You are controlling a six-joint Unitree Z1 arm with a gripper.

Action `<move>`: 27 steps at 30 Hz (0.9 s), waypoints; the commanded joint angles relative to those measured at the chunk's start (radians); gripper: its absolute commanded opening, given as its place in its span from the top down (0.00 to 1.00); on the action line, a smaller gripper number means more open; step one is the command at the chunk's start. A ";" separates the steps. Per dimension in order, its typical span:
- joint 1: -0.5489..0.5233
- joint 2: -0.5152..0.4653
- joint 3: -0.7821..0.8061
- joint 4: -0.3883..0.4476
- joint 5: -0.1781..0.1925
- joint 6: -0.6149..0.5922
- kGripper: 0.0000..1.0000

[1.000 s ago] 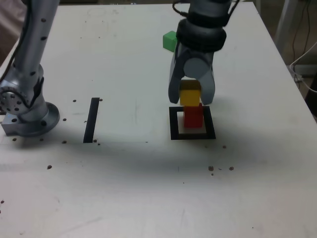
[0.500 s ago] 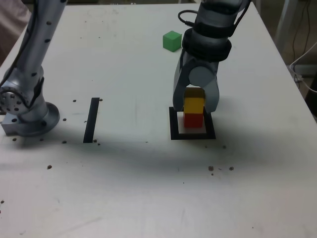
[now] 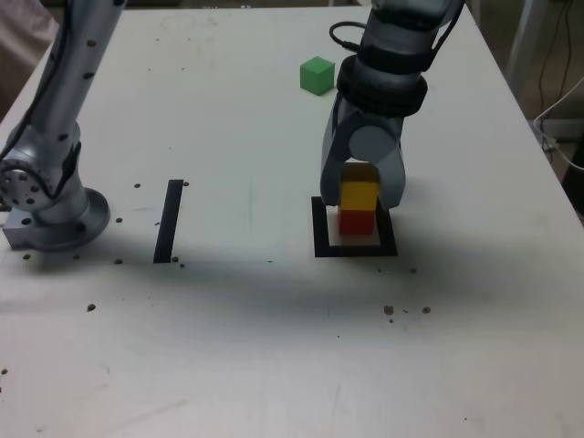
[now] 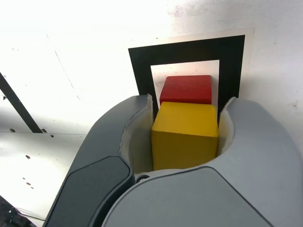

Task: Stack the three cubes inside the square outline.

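- Over the square (image 3: 320, 228), right of table centre in the exterior view, the arm reaches in from 12 o'clock and bends down, so the gripper (image 3: 362, 203) points at the tabletop.
- Its base (image 3: 50, 205) sits far off at 9 o'clock from the square, on the exterior view's left edge. The silver upright link rises out of the picture there.
- Both grey jaws hang straight down, one on each side of the yellow cube (image 3: 359, 195), with their tips about level with the bottom of it.
- From the wrist, the gripper (image 4: 189, 99) is only partly closed. Its pale pads (image 4: 139, 142) lie right against the sides of the yellow cube (image 4: 185, 135), and I cannot tell whether they grip it or only touch it.
- Yellow sits squarely on the red cube (image 4: 187, 89), which stands inside the square's (image 4: 142, 71) white centre.
- At 11 o'clock from the stack in the exterior view, well apart, the green cube (image 3: 317, 75) lies alone on the table (image 3: 228, 347).
- At 9 o'clock from the square lies a narrow black strip (image 3: 168, 221), roughly midway to the base. Dark specks dot the tabletop around it.
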State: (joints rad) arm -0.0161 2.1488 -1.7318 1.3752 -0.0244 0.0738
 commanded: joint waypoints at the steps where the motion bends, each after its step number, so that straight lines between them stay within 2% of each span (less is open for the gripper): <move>1: 0.002 0.007 0.007 -0.004 0.002 0.004 0.10; 4: 0.004 0.007 0.013 -0.009 0.006 0.005 0.04; 12: 0.011 -0.013 0.031 -0.011 0.028 0.004 0.01; 15: 0.020 -0.046 0.042 -0.008 0.065 0.001 0.01; 19: 0.052 -0.109 0.080 -0.009 0.132 0.003 0.01; 23: 0.110 -0.165 0.109 -0.011 0.191 0.053 0.00; 27: 0.198 -0.192 0.133 -0.008 0.223 0.131 0.00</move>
State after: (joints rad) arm 0.1610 1.9638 -1.6051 1.3649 0.1950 0.1939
